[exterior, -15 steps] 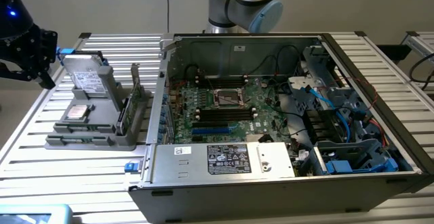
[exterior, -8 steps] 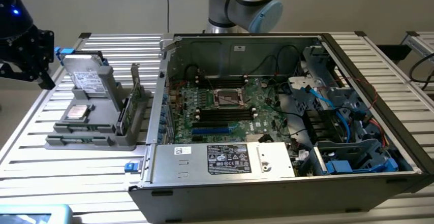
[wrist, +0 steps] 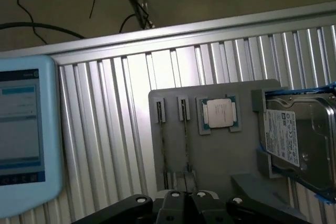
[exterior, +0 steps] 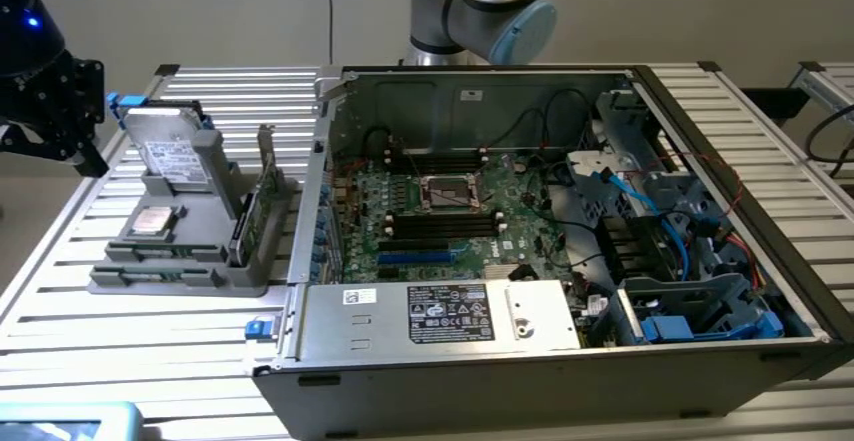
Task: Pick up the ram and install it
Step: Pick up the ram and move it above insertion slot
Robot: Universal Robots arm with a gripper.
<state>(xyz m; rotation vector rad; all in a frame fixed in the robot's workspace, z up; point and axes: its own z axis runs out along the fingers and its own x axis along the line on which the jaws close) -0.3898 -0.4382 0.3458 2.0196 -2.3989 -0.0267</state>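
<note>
Tabletop (exterior: 120, 351) of ribbed metal carried everything on show, and the biggest item on it was an open computer case (exterior: 534, 386), which lay on its side towards the exterior view's right. Behind the case rose the robot arm (exterior: 487, 6), silver with pale-blue joint caps. Inside the case a green motherboard (exterior: 514, 176) faced upward, with long black slots (exterior: 441, 226) running on either side of its central socket. A grey power-supply box (exterior: 441, 316) with printed labels sat along the case's near wall.

Just beside the case, at the exterior view's left, lay a grey parts tray (wrist: 220, 156). A pale-blue device with a lit screen (wrist: 21, 129) rested on the slats near the table's edge, apart from the tray. A hard drive (wrist: 299, 140) with a white label and blue side rails leaned in a cradle at one end of the tray.

The gripper (wrist: 185, 203) hung above the tray in the wrist view. Its black frame was nearest the ends of the two narrow slots cut into the grey surface. It was closed, and it touched nothing in the tray. A square processor (wrist: 219, 113) with a silver lid sat in a recess between the hard drive and those slots.

The ram (wrist: 185, 140) stood on edge in the slot just beside the processor, seen edge-on as a thin dark line. A second stick (wrist: 160, 140) stood parallel in the next slot, near the first but apart from it.
</note>
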